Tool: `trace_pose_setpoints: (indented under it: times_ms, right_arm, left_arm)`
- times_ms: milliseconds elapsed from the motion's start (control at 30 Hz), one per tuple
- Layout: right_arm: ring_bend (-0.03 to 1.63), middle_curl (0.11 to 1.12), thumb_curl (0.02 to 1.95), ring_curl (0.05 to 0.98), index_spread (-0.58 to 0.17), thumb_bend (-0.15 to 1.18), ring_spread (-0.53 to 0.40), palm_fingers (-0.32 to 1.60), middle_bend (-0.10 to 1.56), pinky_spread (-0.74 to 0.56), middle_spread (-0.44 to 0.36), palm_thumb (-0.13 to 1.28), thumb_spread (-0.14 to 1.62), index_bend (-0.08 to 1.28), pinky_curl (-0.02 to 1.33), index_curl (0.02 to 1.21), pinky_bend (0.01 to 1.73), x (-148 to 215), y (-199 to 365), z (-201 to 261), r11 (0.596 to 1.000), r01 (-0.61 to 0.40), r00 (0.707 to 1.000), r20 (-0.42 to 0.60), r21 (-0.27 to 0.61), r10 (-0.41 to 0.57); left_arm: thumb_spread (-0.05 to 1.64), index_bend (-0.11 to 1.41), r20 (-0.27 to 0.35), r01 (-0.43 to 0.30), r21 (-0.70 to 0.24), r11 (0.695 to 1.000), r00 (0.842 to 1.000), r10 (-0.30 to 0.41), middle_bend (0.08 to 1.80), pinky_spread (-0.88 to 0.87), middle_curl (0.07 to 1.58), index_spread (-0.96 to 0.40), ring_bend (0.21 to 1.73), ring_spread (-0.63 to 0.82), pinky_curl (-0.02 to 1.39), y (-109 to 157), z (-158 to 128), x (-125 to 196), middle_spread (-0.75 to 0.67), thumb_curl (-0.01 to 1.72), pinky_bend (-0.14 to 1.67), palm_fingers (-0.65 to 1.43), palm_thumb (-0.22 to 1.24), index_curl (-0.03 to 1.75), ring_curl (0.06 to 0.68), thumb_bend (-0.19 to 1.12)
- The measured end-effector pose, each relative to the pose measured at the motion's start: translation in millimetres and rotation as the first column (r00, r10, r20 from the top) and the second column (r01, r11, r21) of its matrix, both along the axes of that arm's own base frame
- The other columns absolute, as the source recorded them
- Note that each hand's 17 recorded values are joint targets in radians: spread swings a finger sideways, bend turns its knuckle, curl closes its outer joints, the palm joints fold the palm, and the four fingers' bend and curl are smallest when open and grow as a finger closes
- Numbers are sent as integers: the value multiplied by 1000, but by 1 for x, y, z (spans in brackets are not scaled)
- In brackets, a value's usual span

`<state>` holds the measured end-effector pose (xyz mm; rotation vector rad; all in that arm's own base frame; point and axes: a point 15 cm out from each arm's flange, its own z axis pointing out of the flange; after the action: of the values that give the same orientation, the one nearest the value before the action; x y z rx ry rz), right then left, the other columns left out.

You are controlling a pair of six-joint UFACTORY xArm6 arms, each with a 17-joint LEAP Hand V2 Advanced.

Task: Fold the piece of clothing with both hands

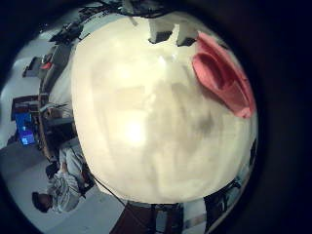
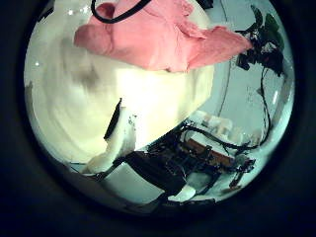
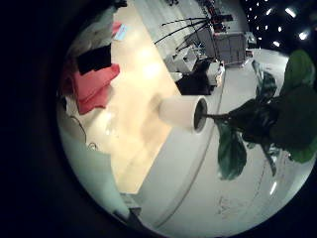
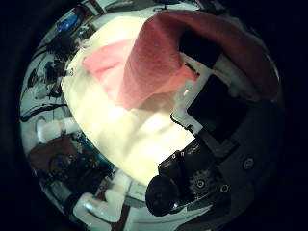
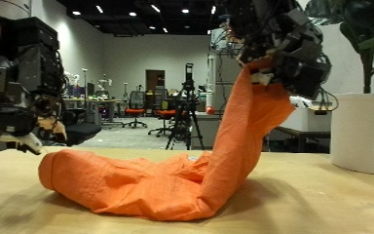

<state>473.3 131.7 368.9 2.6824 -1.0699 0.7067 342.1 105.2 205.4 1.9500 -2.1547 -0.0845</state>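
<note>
While the right hand grips orange clothing above the wooden table, the left hand hangs relaxed.

The piece of clothing is a soft orange-pink garment, crumpled rather than flat. Most of it lies in a rumpled, rounded heap on the pale wooden table, towards the near left. From the heap's right end one long part rises as a wrinkled column, leaning slightly right, up to the right hand, whose fingers are closed on its top end. That lifted part hangs taut and clear of the table. In the palm views the cloth shows as draped folds over the light tabletop.
</note>
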Motion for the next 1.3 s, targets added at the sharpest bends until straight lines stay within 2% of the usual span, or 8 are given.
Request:
trace_pose_setpoints:
  times_ms: [267, 333, 500, 600, 700, 900, 1167, 1300]
  right_arm:
    - [1336, 847, 725, 674, -239, -7, -219, 1106, 1212, -356, -168, 1095, 1157, 1066, 656, 820, 1216, 14, 96, 0, 990, -141, 990, 17, 7, 141]
    - [1335, 852, 730, 675, -240, -7, -219, 1106, 1209, -356, -169, 1093, 1161, 1065, 655, 822, 1216, 17, 115, -4, 986, -166, 986, 15, 8, 166]
    - [1331, 862, 739, 679, -240, -6, -219, 1107, 1202, -355, -171, 1088, 1174, 1062, 654, 826, 1217, 31, 161, -10, 977, -211, 977, 19, 20, 211]
    - [1330, 867, 743, 681, -241, -6, -220, 1108, 1199, -355, -172, 1084, 1182, 1060, 653, 827, 1217, 36, 179, -28, 973, -230, 973, 1, 18, 230]
    - [1329, 874, 748, 683, -243, -6, -220, 1107, 1192, -361, -173, 1082, 1189, 1059, 651, 830, 1215, 38, 206, -39, 965, -258, 966, 3, 58, 258]
    - [1326, 883, 756, 687, -249, -6, -220, 1108, 1176, -365, -175, 1078, 1201, 1056, 649, 833, 1217, 29, 253, -79, 949, -267, 957, -65, 169, 281]
    - [1317, 893, 760, 686, -252, -9, -220, 1112, 1164, -358, -177, 1064, 1214, 1044, 644, 835, 1221, 9, 280, -105, 938, -299, 941, -110, 174, 320]
    - [1311, 886, 717, 680, -257, -26, -226, 1115, 1146, -364, -177, 987, 1237, 1015, 638, 829, 1219, 7, 282, -117, 940, -298, 939, -125, 169, 320]
  left_arm:
    - [1237, 166, -8, -47, -9, 999, 999, 47, 178, 498, 277, 118, 412, 504, 326, 18, -3, -11, 254, 325, 268, -17, 562, 315, 234, -3]
    - [1235, 163, -4, -60, -13, 998, 998, 60, 178, 494, 277, 118, 414, 504, 326, 25, -2, -14, 258, 340, 268, -20, 615, 314, 235, 8]
    - [1229, 165, 4, -94, -37, 995, 996, 94, 176, 491, 275, 127, 417, 504, 325, 40, 4, -25, 261, 361, 271, -21, 648, 311, 236, -9]
    - [1223, 165, 18, -107, -49, 993, 994, 108, 176, 491, 274, 129, 417, 504, 324, 48, 8, -29, 261, 370, 271, -21, 658, 311, 236, -11]
    - [1220, 165, 21, -128, -57, 990, 991, 130, 177, 490, 274, 131, 417, 504, 323, 59, 8, -38, 262, 380, 272, -21, 665, 310, 236, -13]
    - [1215, 166, 25, -154, -59, 986, 988, 155, 177, 490, 273, 132, 417, 504, 323, 69, 9, -50, 268, 402, 269, -22, 687, 309, 235, -11]
    - [1203, 166, 31, -167, -58, 984, 985, 169, 177, 490, 272, 132, 417, 504, 323, 76, 13, -56, 270, 427, 268, -21, 689, 309, 235, -15]
    - [1202, 168, 33, -161, -53, 985, 986, 163, 176, 490, 272, 132, 416, 504, 323, 75, 16, -53, 270, 439, 267, -20, 690, 311, 235, -13]
